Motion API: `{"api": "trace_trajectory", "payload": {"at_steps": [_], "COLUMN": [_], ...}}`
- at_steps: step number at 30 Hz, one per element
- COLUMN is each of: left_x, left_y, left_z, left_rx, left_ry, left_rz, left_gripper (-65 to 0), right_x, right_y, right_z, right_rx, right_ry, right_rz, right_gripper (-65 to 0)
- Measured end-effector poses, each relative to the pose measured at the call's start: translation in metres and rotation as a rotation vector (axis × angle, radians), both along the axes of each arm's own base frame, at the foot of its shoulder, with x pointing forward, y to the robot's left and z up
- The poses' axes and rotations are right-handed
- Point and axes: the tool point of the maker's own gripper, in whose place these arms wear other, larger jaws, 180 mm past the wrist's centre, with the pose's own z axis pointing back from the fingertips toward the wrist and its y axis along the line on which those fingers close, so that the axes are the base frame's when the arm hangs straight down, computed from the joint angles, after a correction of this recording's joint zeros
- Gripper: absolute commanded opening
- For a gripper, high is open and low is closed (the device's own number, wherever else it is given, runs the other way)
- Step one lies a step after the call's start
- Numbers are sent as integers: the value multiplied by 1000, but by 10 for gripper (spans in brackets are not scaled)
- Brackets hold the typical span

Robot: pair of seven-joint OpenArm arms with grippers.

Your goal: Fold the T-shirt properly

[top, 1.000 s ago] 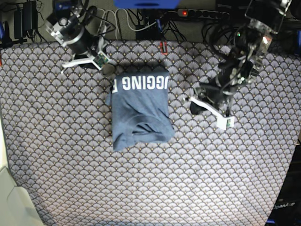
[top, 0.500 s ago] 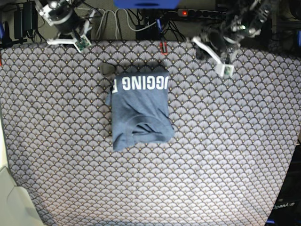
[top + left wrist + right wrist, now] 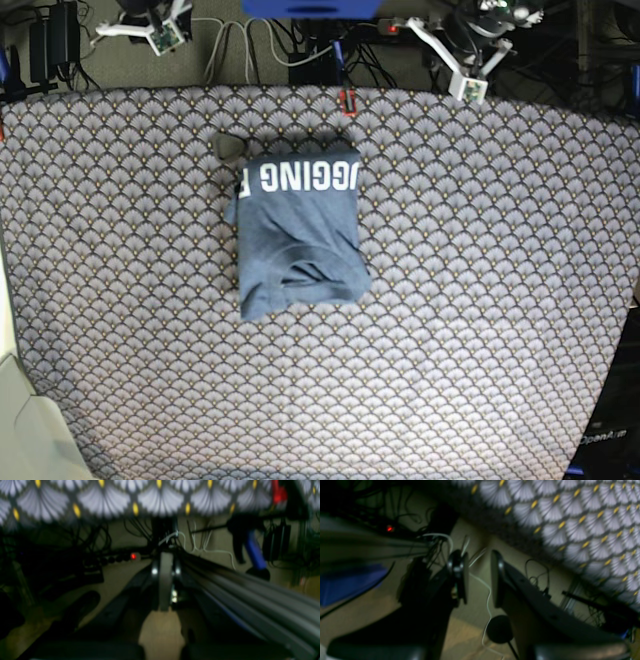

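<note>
While the slate-blue T-shirt [image 3: 300, 235] lies folded into a compact, roughly rectangular bundle on the patterned tabletop [image 3: 430, 330], both pincers hang well apart from it, at the edge of the tabletop that is uppermost in the base view. The shirt sits toward that same edge, a little left of the middle in the base view. Its white block capitals [image 3: 300, 177] run across the upper end of the bundle and appear upside down. At the opposite end, a curved collar-like seam arches over some creases, and the lower outline is uneven, with one corner reaching farther down. A small bit of the same blue cloth juts out on the bundle's left side. Just beside the shirt's upper left corner lies a small dark grey-brown object [image 3: 230, 147], too indistinct to identify.

The left pincer [image 3: 166, 580] is pressed together with nothing of the shirt in it. The right pincer [image 3: 480, 577] is partly spread, its fingers parted by a visible gap, and it holds nothing. Near the middle of the tabletop's upper edge in the base view is a red-and-black clamp [image 3: 348, 101]. Cables [image 3: 240, 50] trail over the floor beyond that edge.
</note>
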Motion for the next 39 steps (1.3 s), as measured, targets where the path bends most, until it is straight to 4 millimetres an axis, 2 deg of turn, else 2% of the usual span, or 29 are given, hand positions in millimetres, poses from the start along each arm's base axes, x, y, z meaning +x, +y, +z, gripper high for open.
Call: {"api": "trace_trajectory", "payload": {"at_steps": [2, 5, 7, 10, 14, 19, 23, 24, 26, 29, 31, 35, 37, 39], "left_x": [-16, -45, -58, -66, -78, -80, -95, -92, -101, -102, -103, -84, -81, -87], "left_y": [1, 6, 11, 10, 7, 28, 41, 39, 35, 17, 8, -4, 0, 7], "left_z": [-16, -49, -67, -88, -115, -154, -182, -188, -198, -210, -214, -216, -216, -217], "left_rx": [21, 60, 92, 120, 134, 225, 312, 328, 352, 365, 373, 361, 352, 347], "left_ry": [44, 161, 214, 259, 316, 278, 313, 279, 303, 273, 263, 241, 264, 311], "left_rz": [-19, -47, -72, -100, -66, 1, -36, -59, -70, -69, -68, -5, 87, 166], "left_gripper": [-647, -647, -647, -647, -647, -647, -647, -647, -647, -647, -647, -647, -647, -647], "right_x": [-13, -33, -42, -57, -74, -91, -97, -94, -94, -79, -63, -26, -28, -40], "right_y": [0, 0, -3, -15, -19, -22, -27, -28, -34, -41, -57, -80, -70, -48], "right_z": [-5, -20, -31, -57, -98, -151, -182, -188, -199, -210, -219, -222, -225, -231], "right_rx": [7, 22, 39, 32, 90, 211, 304, 349, 386, 452, 366, 220, 200, 199], "right_ry": [35, 100, 128, 200, 279, 327, 347, 334, 339, 333, 283, 157, 153, 189], "right_rz": [-5, -16, -44, -75, -108, -197, -285, -329, -386, -496, -539, -545, -544, -538], "right_gripper": [-525, -525, -525, -525, -525, -525, -524, -524, -524, -524, -524, -524, -524, -524]}}
